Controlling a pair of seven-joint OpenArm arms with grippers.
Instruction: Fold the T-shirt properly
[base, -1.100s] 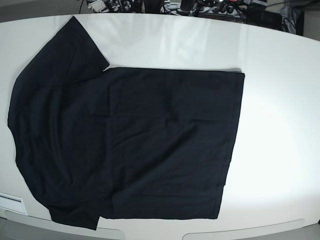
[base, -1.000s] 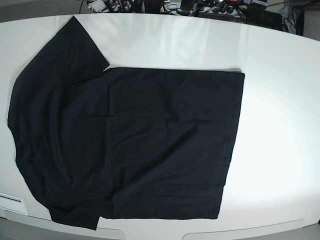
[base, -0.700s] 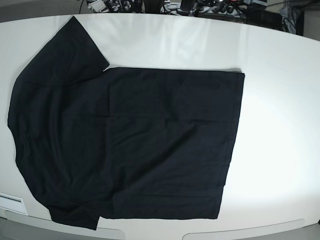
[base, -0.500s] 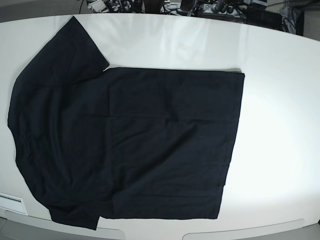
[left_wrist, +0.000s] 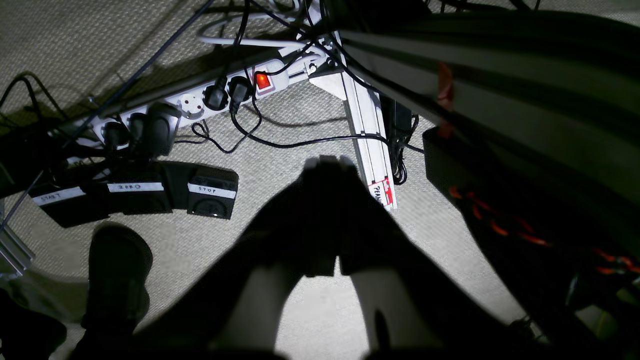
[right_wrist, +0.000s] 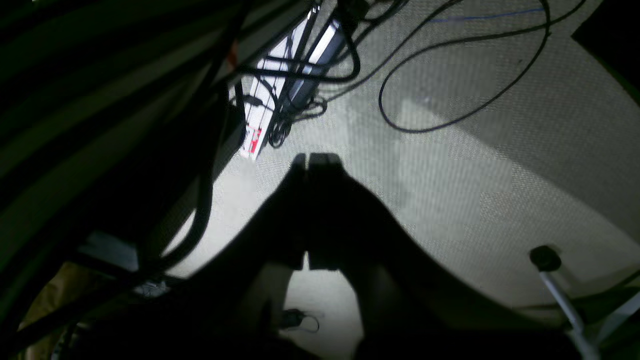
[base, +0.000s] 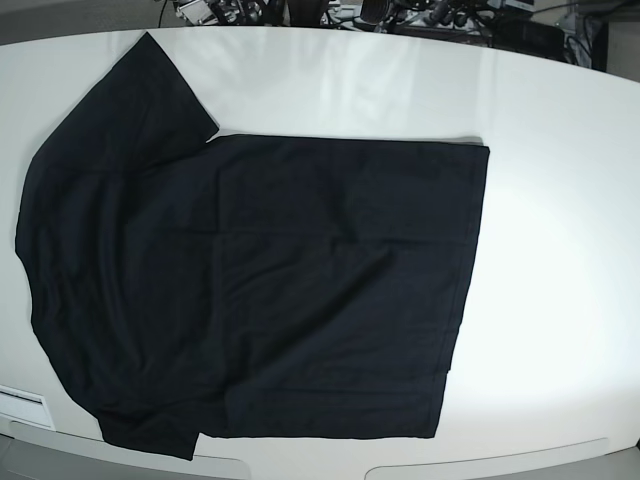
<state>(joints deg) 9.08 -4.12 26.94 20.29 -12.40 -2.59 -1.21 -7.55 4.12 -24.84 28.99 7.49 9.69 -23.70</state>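
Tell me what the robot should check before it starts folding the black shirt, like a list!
1. Large plain black cloth T-shirt lies spread flat on the white table: ok.
2. Shirt fully on the table: not ok, its lower sleeve reaches the near table edge.
3. Shirt not yet folded: ok, both sleeves stick out.
4. Left pincer empty and shut: ok, it hangs over the carpet, away from the shirt.
5. Right pincer empty and shut: ok, also over the floor.
6. Pincers open and ready to grab: not ok.
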